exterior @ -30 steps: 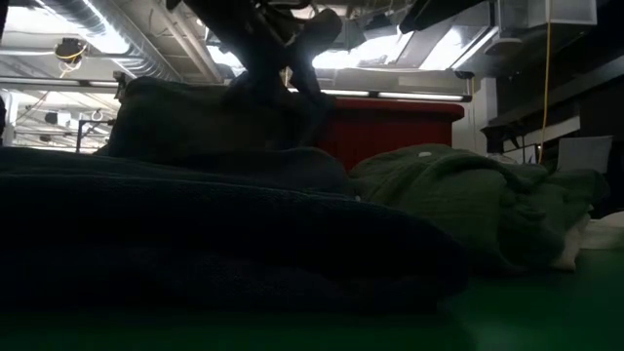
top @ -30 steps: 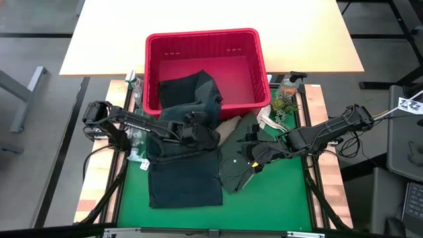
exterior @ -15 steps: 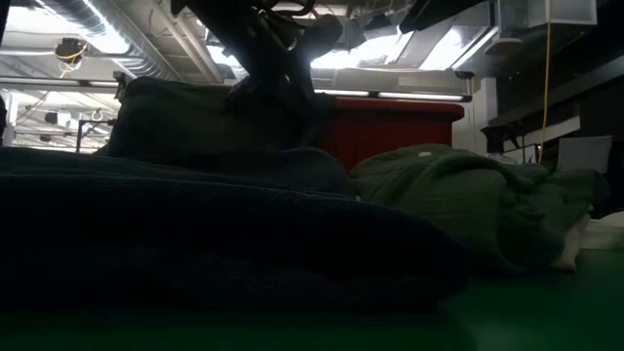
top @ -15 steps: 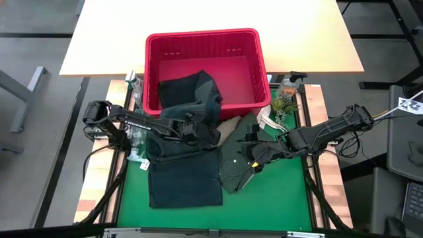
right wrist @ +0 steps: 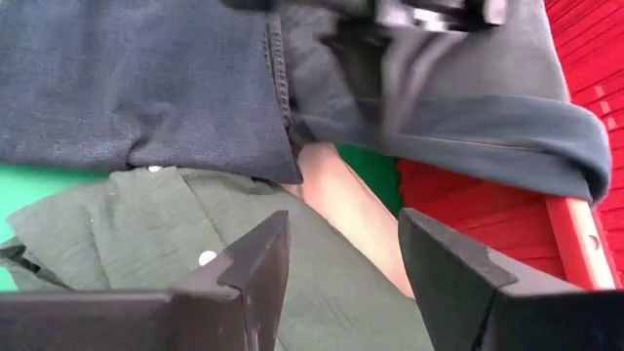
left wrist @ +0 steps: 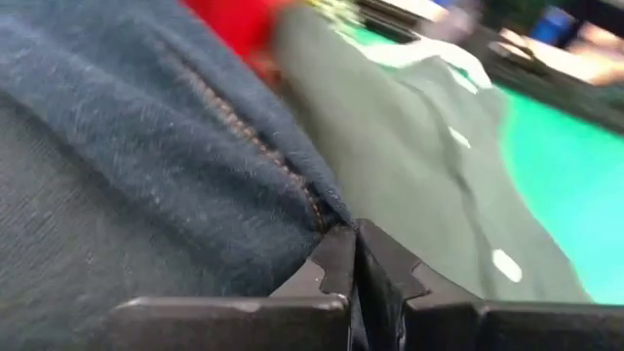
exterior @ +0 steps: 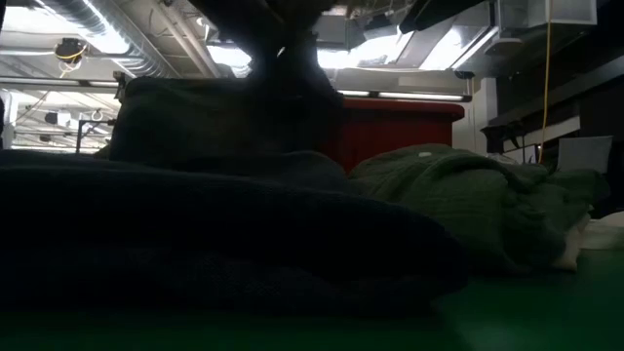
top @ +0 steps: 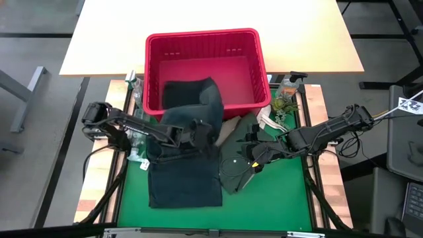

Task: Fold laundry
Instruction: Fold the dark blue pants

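High view: my left tool (top: 201, 132) is pinched shut on the jeans (top: 185, 165), which run lengthwise from the basket (top: 261, 66) ahead back onto the table. My right tool (top: 254, 153) waits spread over the shirt (top: 238, 168) alongside.

We see a green mat (top: 284, 198): jeans (top: 184, 178) on its left half, olive shirt (top: 239, 162) mid-right, red basket (top: 205, 66) at the far edge.
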Robot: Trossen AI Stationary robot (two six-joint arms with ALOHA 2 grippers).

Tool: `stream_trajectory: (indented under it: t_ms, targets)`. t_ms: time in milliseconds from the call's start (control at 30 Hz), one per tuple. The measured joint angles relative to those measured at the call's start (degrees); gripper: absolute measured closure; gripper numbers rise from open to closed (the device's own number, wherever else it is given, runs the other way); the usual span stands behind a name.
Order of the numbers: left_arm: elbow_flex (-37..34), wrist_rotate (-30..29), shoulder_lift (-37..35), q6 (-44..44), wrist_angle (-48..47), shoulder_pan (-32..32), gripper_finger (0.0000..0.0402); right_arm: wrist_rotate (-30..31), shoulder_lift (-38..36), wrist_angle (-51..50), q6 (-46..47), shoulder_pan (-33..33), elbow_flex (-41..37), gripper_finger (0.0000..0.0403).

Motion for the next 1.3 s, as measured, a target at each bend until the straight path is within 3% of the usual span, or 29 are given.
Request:
stream_trajectory:
  t_ms: [233, 367, 733, 1067, 1300]
  targets:
    - [0.0, 6.2, 0.0, 3.6, -1.3, -6.4, 0.0401, 0.1, 0.0, 0.0, -0.3, 0.0, 0.0, 0.0208]
    - [0.0, 6.9, 0.0, 4.5, -2.0, -9.9, 0.0401, 2.3, 0.0, -0.1, -3.0, 0.0, 0.0, 0.0208]
    - [0.0, 4.6, 0.0, 6.4, -1.9, -18.2, 0.0401, 15.5, 0.0, -0.3, -12.1, -2.0, 0.0, 0.0208]
    - [0.0, 1.8, 0.0, 6.4, -3.2, -20.1, 0.0401, 9.0, 1.6, 1.1, -15.2, -14.0, 0.0, 0.0208]
    - [0.0, 1.7, 0.0, 6.1, -3.7, -20.0, 0.0401, 5.0, 5.2, 7.7, -21.6, -17.0, 0.0, 0.0208]
